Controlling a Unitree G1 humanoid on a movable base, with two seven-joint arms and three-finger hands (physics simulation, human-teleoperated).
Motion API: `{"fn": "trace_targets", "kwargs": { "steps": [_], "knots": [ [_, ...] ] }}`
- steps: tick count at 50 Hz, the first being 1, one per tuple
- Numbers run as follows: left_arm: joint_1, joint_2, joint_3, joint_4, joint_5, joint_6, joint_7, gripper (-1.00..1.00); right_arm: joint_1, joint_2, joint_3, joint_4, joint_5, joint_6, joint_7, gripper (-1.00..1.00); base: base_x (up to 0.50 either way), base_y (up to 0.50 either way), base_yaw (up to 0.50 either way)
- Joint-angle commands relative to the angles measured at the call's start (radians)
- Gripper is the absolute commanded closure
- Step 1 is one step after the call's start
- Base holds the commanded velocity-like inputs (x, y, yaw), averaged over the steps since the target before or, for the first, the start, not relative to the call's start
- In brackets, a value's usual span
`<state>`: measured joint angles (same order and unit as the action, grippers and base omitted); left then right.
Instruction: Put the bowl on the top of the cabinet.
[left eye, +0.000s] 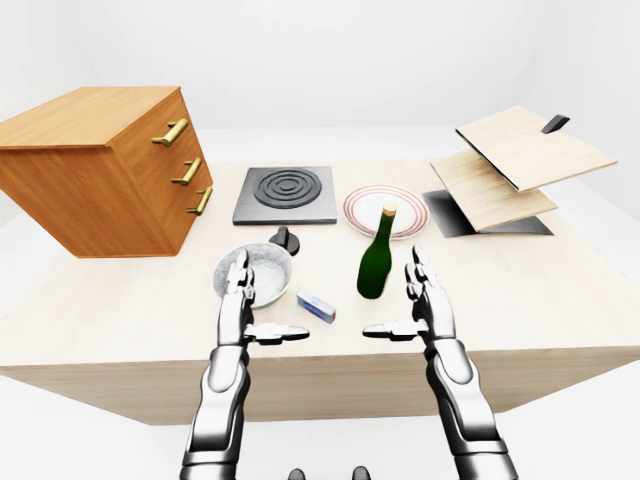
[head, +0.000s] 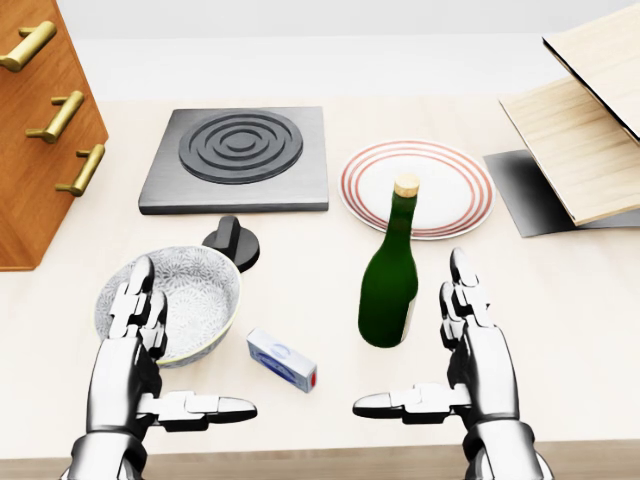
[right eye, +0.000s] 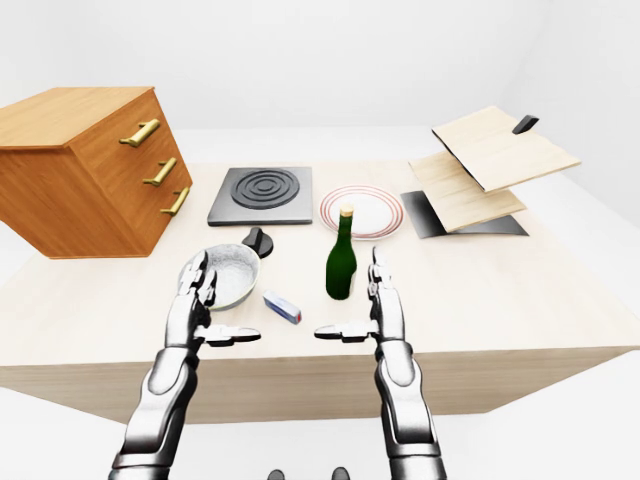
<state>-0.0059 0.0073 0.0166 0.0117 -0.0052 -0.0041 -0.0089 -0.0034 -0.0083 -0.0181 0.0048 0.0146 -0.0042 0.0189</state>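
Both hands are open and hold nothing; the left hand (head: 135, 345) waits just beside the bowl (head: 185, 295), ready to grab it.

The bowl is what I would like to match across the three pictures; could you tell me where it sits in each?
Left-eye view: bowl, lower middle left, just beyond the left hand.
Head view: lower left, large, behind the left hand's raised fingers.
Right-eye view: middle left, smaller.
Shared landmark: the green bottle stands to its right in every view, with the small blue-and-white box between them.
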Motion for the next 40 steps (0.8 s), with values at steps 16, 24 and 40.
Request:
{"fn": "trace_targets", "kwargs": {
  "steps": [16,24,40],
  "knots": [
    [0.095,-0.005,0.027,-0.230,-0.020,-0.083,0.006,-1.00,0.081,-0.001,-0.005,-0.224,-0.020,-0.083,0.030,-1.00,0.00,0.00,0.00],
    [0.163,-0.013,0.022,-0.380,-0.043,-0.083,-0.005,-1.00,0.136,0.005,0.007,-0.381,-0.055,-0.083,0.021,-1.00,0.00,0.00,0.00],
    [0.185,-0.016,0.027,-0.431,0.010,-0.083,0.014,-1.00,0.138,0.004,0.011,-0.413,-0.088,-0.083,0.015,-1.00,0.00,0.06,0.00]
  ]
}}
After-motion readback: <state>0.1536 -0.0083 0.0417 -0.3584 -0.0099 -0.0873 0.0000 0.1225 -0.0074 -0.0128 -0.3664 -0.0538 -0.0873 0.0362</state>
